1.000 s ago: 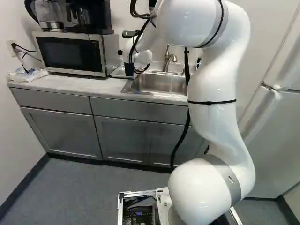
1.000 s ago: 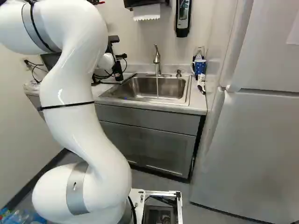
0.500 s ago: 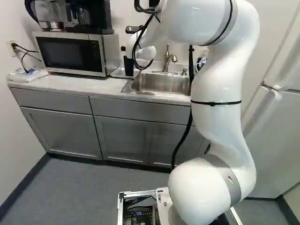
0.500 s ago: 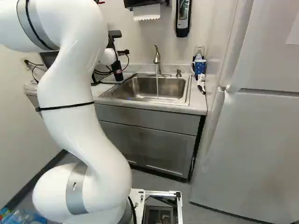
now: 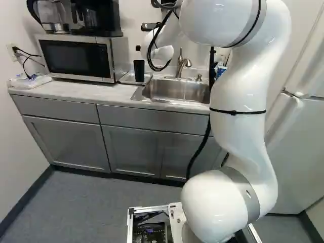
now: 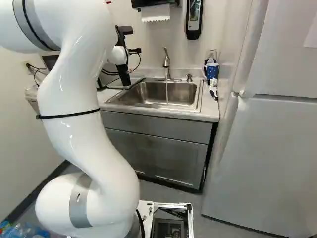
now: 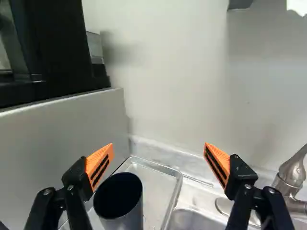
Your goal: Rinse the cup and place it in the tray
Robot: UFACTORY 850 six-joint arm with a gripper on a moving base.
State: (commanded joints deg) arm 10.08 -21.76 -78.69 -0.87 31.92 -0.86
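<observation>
The gripper (image 6: pixel 132 40) is raised above the counter left of the sink in the right base view. In the wrist view the gripper (image 7: pixel 159 155) is open, its orange-padded fingers wide apart with nothing between their pads. A dark cup (image 7: pixel 120 201) stands upright, mouth up, below and beyond the fingers, nearer the one on the microwave side. It is in the metal tray (image 7: pixel 160 184), by the tray's microwave-side edge. The left base view shows the same cup (image 5: pixel 139 72) in the tray, between microwave and sink.
A thin stream runs from the faucet (image 6: pixel 167 62) into the sink (image 6: pixel 163 92). The microwave (image 5: pixel 76 58) carries a coffee maker (image 5: pixel 96 17) beside the tray. A blue spotted mug (image 6: pixel 212 72) stands right of the sink, near the fridge (image 6: pixel 277 158).
The gripper has risen, uncovering more of the cup in the left base view; the arm's upper part has shifted right there. The cup stays put in the tray. The base has not moved.
</observation>
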